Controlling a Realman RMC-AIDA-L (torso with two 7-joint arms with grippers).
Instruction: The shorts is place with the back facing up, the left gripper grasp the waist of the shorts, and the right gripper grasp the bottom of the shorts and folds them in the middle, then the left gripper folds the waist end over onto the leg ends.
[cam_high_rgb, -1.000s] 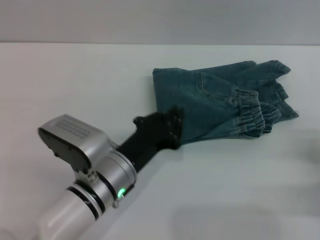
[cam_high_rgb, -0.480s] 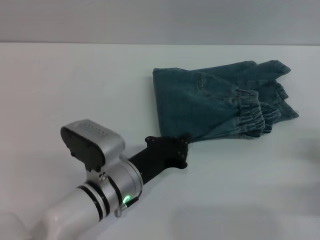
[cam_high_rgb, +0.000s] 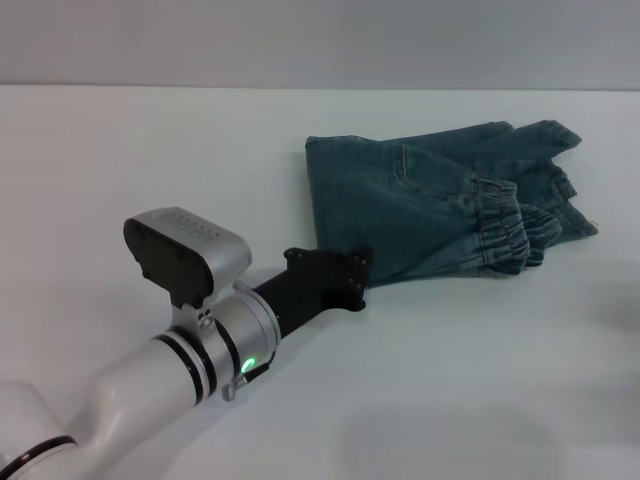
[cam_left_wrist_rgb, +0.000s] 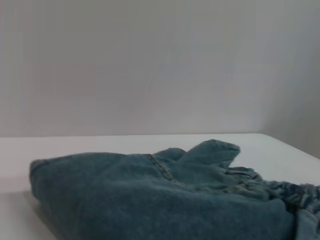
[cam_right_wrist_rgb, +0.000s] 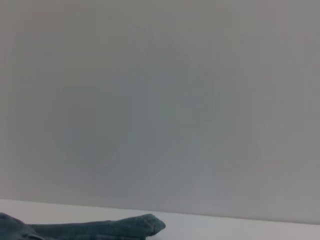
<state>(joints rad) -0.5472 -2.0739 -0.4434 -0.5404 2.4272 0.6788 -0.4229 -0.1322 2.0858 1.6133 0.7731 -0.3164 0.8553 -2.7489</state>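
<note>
The denim shorts (cam_high_rgb: 420, 205) lie folded on the white table, right of centre. The fold edge is on the left. The ruffled waist (cam_high_rgb: 505, 228) rests on top at the right, over the leg ends (cam_high_rgb: 560, 150), which stick out beyond it. My left gripper (cam_high_rgb: 352, 276) is low over the table at the shorts' near left corner, closed on the cloth's edge. The left wrist view shows the shorts (cam_left_wrist_rgb: 150, 195) close up, with the waist (cam_left_wrist_rgb: 297, 195) at one side. Only a strip of the shorts (cam_right_wrist_rgb: 100, 230) shows in the right wrist view. The right gripper is out of view.
The white table (cam_high_rgb: 150, 150) spreads wide to the left of and in front of the shorts. A pale wall stands behind its far edge. My silver-white left arm (cam_high_rgb: 190, 350) crosses the near left part of the table.
My left gripper has come down at the shorts' near left corner. The wrist has turned. The shorts have not moved.
</note>
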